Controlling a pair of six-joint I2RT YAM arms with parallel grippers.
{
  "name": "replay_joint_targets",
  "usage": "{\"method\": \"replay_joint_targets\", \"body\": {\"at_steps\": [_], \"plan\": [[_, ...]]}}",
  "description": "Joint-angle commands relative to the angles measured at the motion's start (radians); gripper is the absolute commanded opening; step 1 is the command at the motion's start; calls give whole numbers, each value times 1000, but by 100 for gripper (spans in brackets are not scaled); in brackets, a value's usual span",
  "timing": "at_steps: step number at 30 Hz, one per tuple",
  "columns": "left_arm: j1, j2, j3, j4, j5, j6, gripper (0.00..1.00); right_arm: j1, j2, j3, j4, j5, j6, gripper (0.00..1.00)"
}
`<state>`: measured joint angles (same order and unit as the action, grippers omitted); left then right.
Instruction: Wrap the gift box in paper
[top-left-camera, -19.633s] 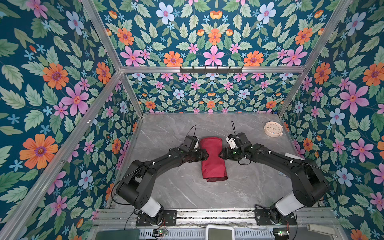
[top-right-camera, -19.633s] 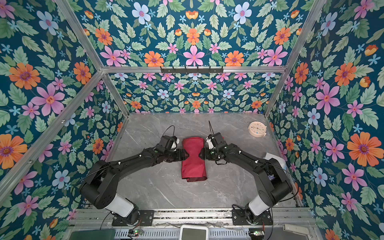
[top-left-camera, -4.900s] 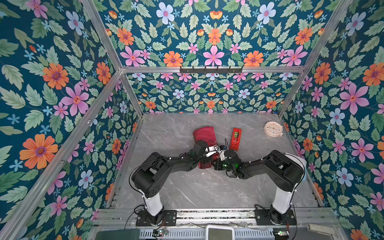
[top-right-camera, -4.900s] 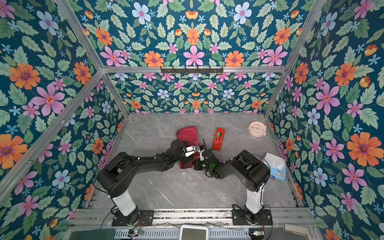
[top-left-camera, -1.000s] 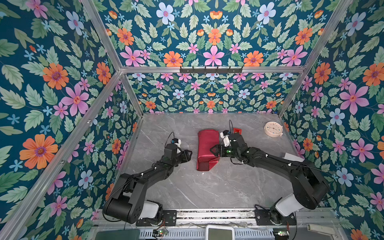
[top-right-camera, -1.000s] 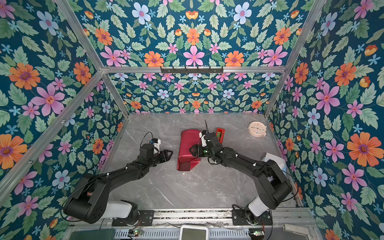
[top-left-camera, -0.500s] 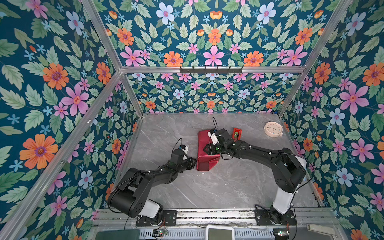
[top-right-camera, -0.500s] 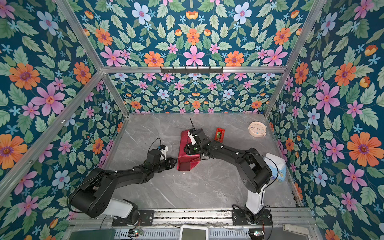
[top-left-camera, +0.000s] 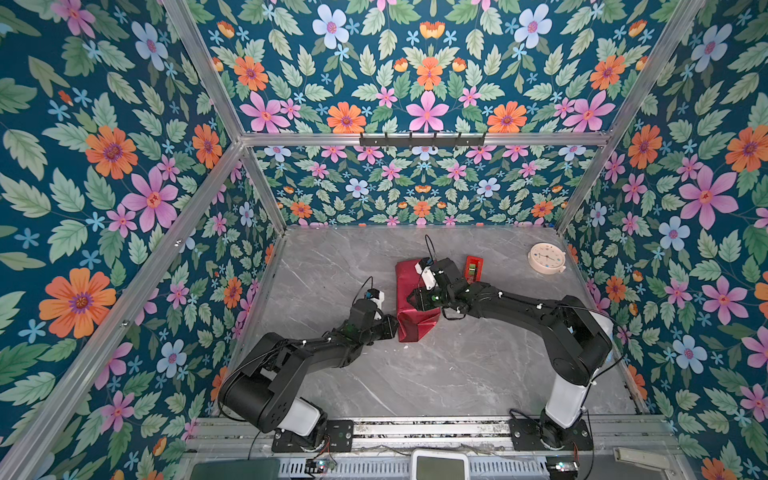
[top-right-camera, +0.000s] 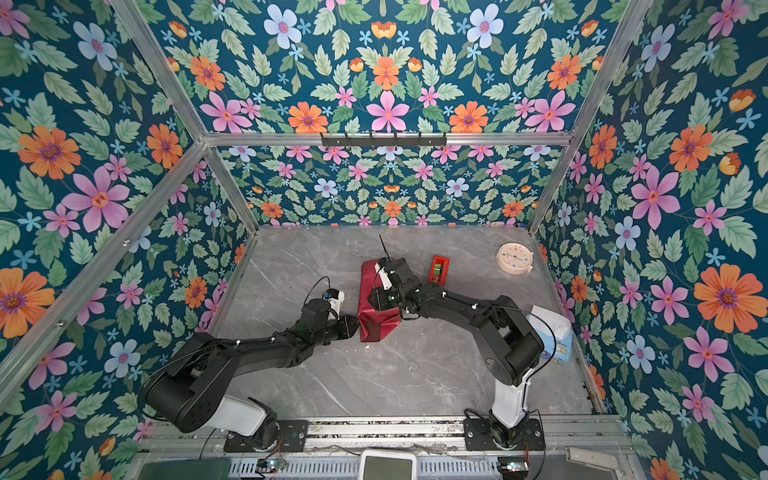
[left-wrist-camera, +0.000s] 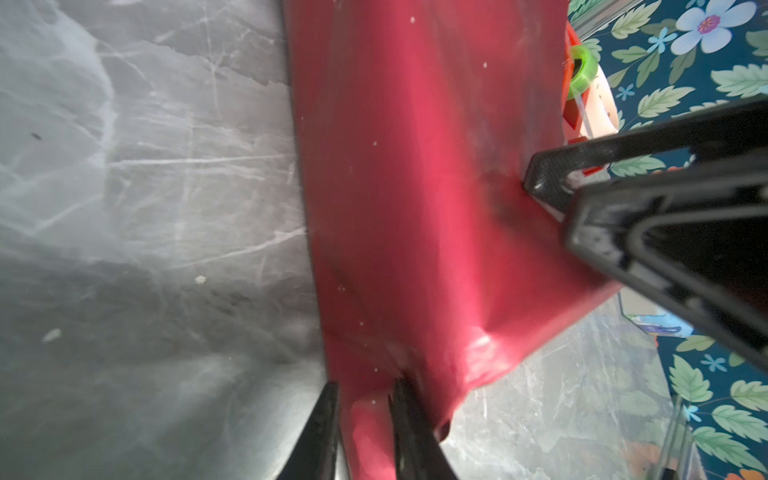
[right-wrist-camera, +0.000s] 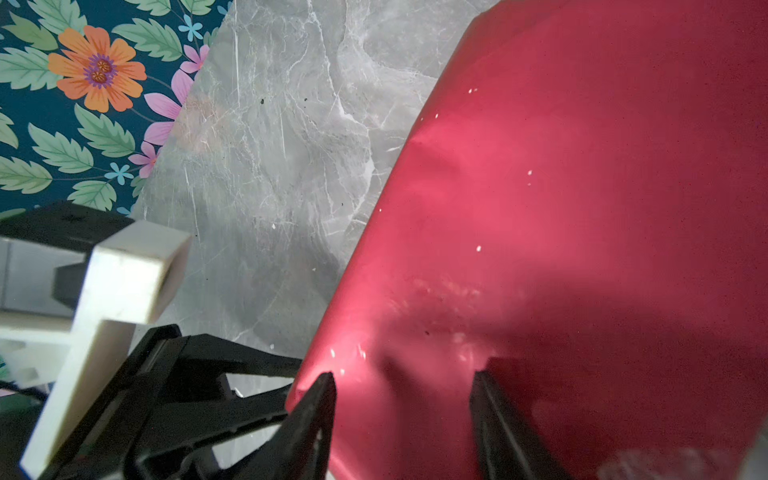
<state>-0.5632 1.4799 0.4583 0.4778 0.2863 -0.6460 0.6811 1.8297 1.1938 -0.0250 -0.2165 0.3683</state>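
The paper (top-left-camera: 405, 282) (top-right-camera: 368, 282) is folded into a red parcel in mid-table. The gift box is hidden inside it. My left gripper (top-left-camera: 395, 326) (top-right-camera: 355, 324) is at the parcel's near left corner. In the left wrist view it (left-wrist-camera: 365, 399) is shut on a loose flap of the paper (left-wrist-camera: 415, 166). My right gripper (top-left-camera: 415, 299) (top-right-camera: 374, 301) reaches over the parcel's near half. In the right wrist view its jaws (right-wrist-camera: 403, 376) stand apart, with both tips dented into the paper (right-wrist-camera: 561, 187), one at the parcel's left edge.
A red tape dispenser (top-left-camera: 473, 268) (top-right-camera: 439, 268) with a green roll lies just right of the parcel. A round cream clock (top-left-camera: 546, 258) (top-right-camera: 514, 257) sits at the back right. A white and blue packet (top-right-camera: 552, 336) leans by the right wall. Flowered walls enclose the grey marble table (top-left-camera: 415, 374).
My left gripper has come in from the left to the parcel's near corner and closed on the paper. My right gripper has crossed onto the parcel's top, and its jaws have narrowed.
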Motion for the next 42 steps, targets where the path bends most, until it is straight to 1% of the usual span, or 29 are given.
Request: {"method": "replay_joint_targets", "body": {"at_steps": [1, 4, 8, 11, 13, 15, 19, 22, 25, 31, 34, 42], "plan": [[-4, -9, 5, 15, -8, -3, 27, 1, 8, -8, -62, 18, 5, 54], [-4, -23, -1, -8, -30, -4, 29, 1, 5, -5, -66, 13, -1, 54], [-4, -27, -7, -30, -65, 0, 31, 0, -18, 26, -99, 8, -35, 58], [-3, -21, -8, -40, -84, 3, 32, 0, -44, 38, -111, -15, -56, 61], [-3, -20, -8, -42, -88, 3, 32, 1, -62, 34, -116, -42, -58, 61], [-3, -21, -8, -44, -90, 5, 32, 2, -75, 18, -113, -76, -55, 59], [-3, -20, -7, -44, -89, 8, 32, 0, -90, -29, -93, -125, -31, 51], [-3, -15, -2, -44, -81, 10, 32, 1, -100, -60, -84, -139, -21, 45], [-3, -8, 6, -47, -66, 12, 32, 1, -102, -87, -72, -132, -16, 43], [-4, 6, 5, -33, -17, 13, 32, 0, -90, -106, -65, -95, -19, 41], [-4, 7, 9, -32, 6, 9, 29, 0, -87, -103, -64, -93, -22, 40], [-6, -9, 19, -31, 11, 11, 28, 0, -84, -106, -75, -86, -28, 39]]}}
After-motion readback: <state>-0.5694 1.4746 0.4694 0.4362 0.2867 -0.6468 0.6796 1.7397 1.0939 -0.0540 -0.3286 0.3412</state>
